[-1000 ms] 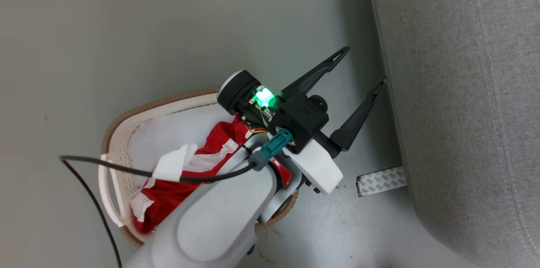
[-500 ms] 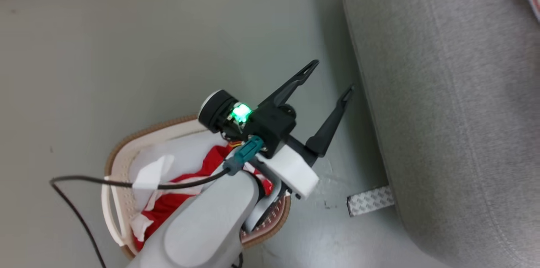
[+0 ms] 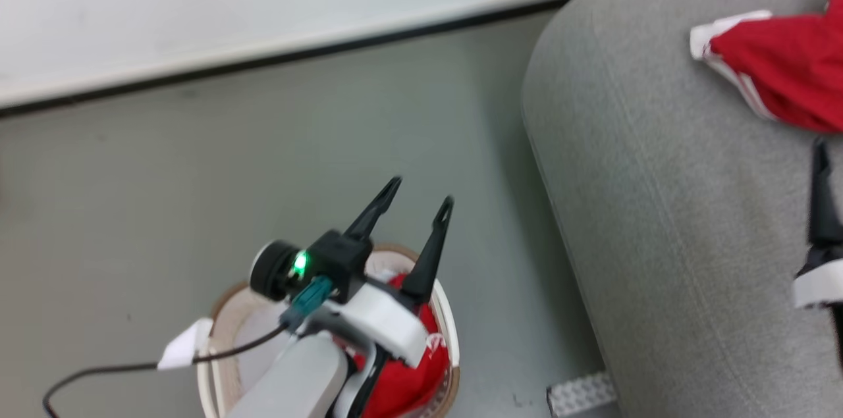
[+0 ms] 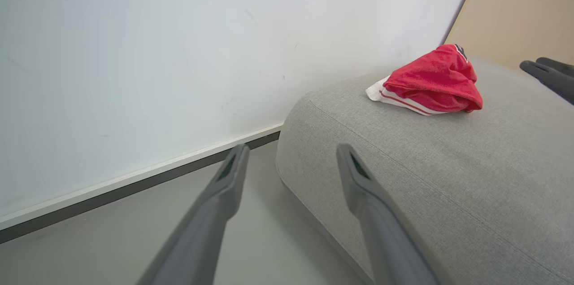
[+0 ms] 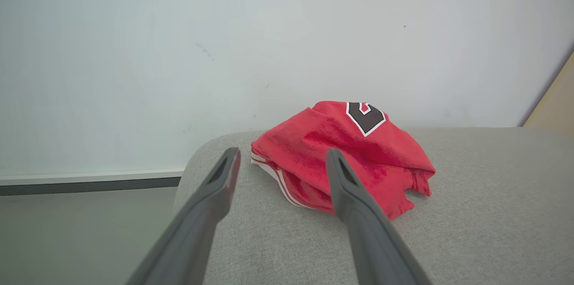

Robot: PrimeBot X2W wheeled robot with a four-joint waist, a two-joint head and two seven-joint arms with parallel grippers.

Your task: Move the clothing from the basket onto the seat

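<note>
**White wall, grey floor: 1 garment lands on the seat, more wait in the basket**

Against a bare white wall (image 3: 263, 3) and its dark skirting (image 3: 329, 46), the robot is caught between deliveries. 1 red garment (image 5: 345, 159), black-and-white emblem uppermost, lies crumpled on the grey seat (image 3: 658, 207) near its wall-side end. The right hand (image 5: 281, 155) hangs just beside it, its 2 fingers spread with nothing gripped: it has released, and the drop is made. The left hand (image 3: 421, 191) is likewise spread and empty. It is poised above the basket (image 3: 253, 339), which stands on the floor (image 3: 197, 174) beside the seat, and its fingers point toward the wall. More red clothing (image 3: 402, 385) is bunched in the basket beneath that arm.

By the look of it, the placing of 1 piece is over and the fetch of the next is due. That calls for a hand to dip into the basket, close on a fold of the remaining cloth and lift it clear of the rim before swinging to the seat. The left hand looks the nearer.

Compared with 1 second earlier, the head camera has tilted up. Then it looked down on the basket, the floor and the seat's side, with no wall and no delivered garment in sight. The left hand then reached past the basket's rim, 1 fingertip close to the seat's side. Now it sits over the basket, well apart from the seat.
</note>
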